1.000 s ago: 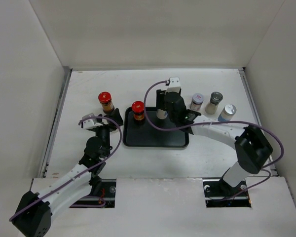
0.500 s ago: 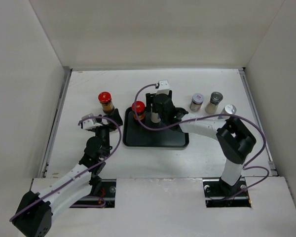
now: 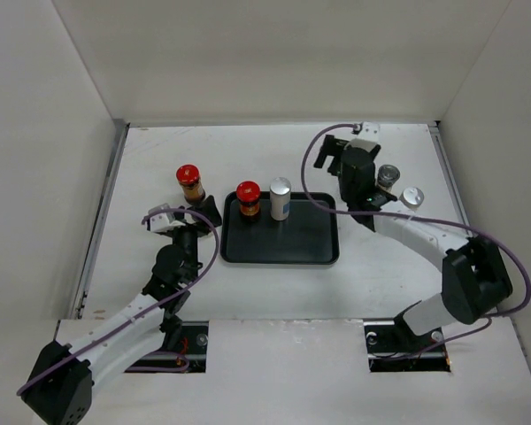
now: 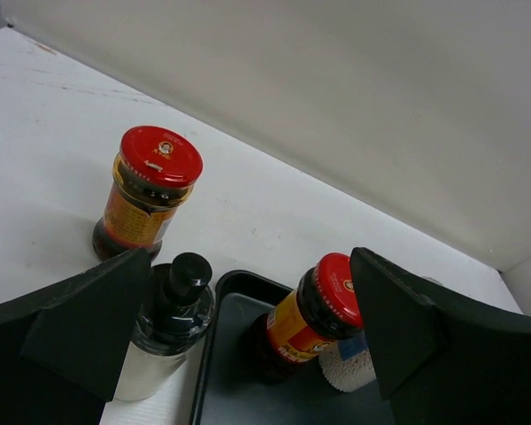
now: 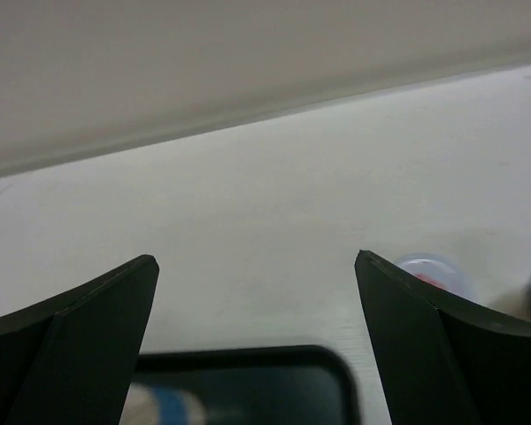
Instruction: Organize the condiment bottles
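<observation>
On the black tray [image 3: 283, 248] stand a red-capped jar [image 3: 248, 199] and a silver-lidded, blue-labelled bottle [image 3: 280, 198], side by side. A second red-capped jar [image 3: 189, 182] stands on the table left of the tray. My left gripper [image 3: 199, 212] is open at the tray's left edge. A dark-lidded bottle [image 4: 170, 317] stands just inside its left finger, untouched, and the tray's red jar [image 4: 314, 310] is near its right finger. My right gripper [image 3: 354, 181] is open and empty, raised right of the tray. It covers a pink-topped jar [image 5: 434, 270]. Two more bottles [image 3: 388, 177] [image 3: 411, 197] stand right of it.
White walls enclose the table on three sides. The tray's near half [image 3: 283, 243] holds nothing. In the right wrist view the tray's corner [image 5: 248, 385] and the blue label [image 5: 168, 407] show blurred at the bottom.
My right gripper set the blue-labelled bottle on the tray beside the red-capped jar, opened, and pulled away to the right and back. The left arm has not moved.
</observation>
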Controlling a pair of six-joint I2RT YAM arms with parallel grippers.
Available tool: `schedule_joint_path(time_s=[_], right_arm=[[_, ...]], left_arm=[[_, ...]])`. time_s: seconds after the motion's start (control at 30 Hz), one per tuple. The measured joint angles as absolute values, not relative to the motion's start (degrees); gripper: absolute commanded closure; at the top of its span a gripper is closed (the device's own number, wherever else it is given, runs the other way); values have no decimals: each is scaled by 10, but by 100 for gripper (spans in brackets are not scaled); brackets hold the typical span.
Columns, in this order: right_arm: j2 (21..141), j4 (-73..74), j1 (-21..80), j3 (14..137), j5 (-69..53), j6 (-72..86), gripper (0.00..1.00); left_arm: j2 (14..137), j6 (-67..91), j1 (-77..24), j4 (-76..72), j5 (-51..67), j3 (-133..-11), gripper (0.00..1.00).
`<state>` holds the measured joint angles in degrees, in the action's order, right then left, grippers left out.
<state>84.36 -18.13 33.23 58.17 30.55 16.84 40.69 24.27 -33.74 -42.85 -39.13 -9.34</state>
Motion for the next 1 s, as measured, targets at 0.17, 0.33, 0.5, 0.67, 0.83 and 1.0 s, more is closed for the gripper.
schedule_joint_path(time_s=[0.17, 0.33, 0.5, 0.67, 0.83, 1.0], right_arm=[[890, -154, 251, 568, 330, 175, 0], [947, -127, 231, 569, 330, 176, 0], [973, -123, 219, 580, 336, 173, 0], [982, -124, 214, 583, 348, 173, 2], [1002, -124, 213, 583, 360, 174, 14], [1022, -126, 209, 585, 362, 175, 45]], left_arm=[[405, 243, -348, -428, -387, -93, 0], [399, 242, -355, -429, -383, -93, 0], [400, 242, -361, -444, -377, -93, 0], [411, 242, -361, -455, -374, -93, 0], [420, 242, -361, -459, -372, -93, 0], [422, 242, -360, -469, -372, -92, 0]])
